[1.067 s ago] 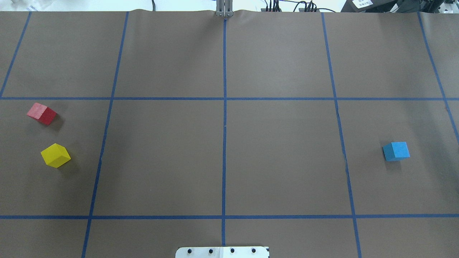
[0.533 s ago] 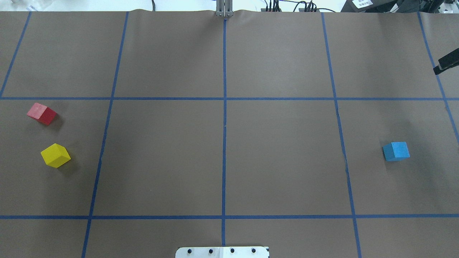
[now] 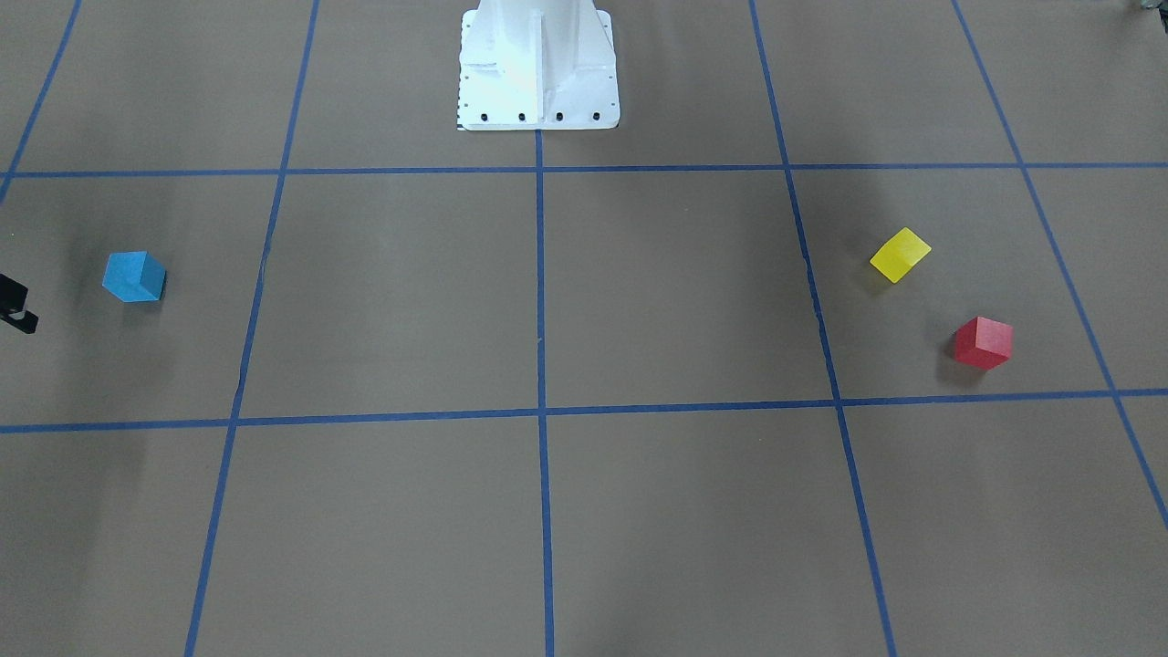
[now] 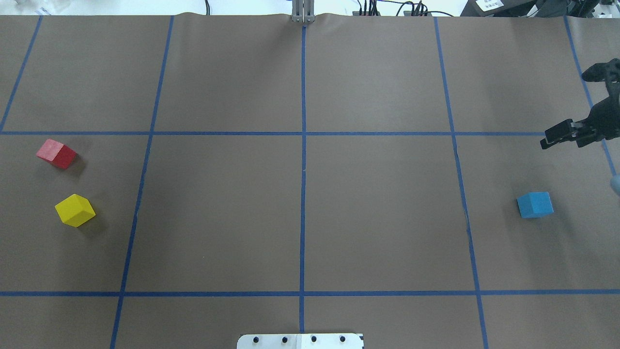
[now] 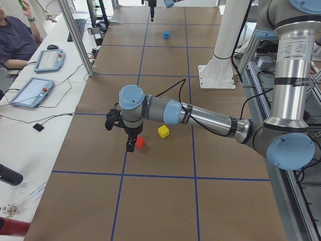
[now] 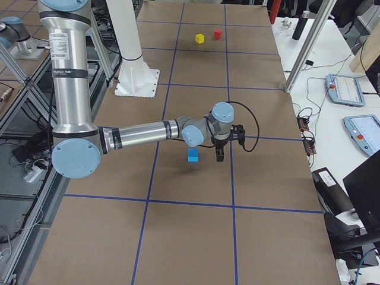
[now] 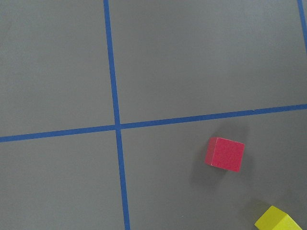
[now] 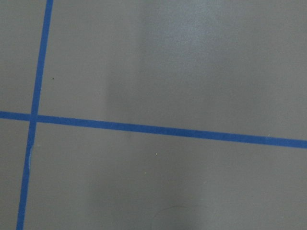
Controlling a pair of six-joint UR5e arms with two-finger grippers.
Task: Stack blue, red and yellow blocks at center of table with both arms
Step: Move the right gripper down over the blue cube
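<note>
The blue block point(image 4: 535, 204) lies on the right side of the table and also shows in the front view point(image 3: 134, 276). The red block point(image 4: 56, 153) and the yellow block point(image 4: 74, 210) lie apart on the left side. My right gripper point(image 4: 566, 106) hangs open and empty above the table, beyond the blue block near the right edge. One of its fingertips point(image 3: 14, 306) shows in the front view. My left gripper point(image 5: 130, 144) shows only in the exterior left view, above the table beside the red block point(image 5: 140, 142). I cannot tell whether it is open. The left wrist view shows the red block point(image 7: 225, 154).
The white robot base plate point(image 4: 300, 341) sits at the near middle edge. Blue tape lines mark a grid on the brown table cover. Tablets point(image 5: 30, 90), a metal post point(image 5: 75, 35) and a seated person point(image 5: 15, 35) are along the operators' side.
My right gripper has come in from the right edge of the overhead view, moving left and closer to the blue block. The three blocks have not moved.
</note>
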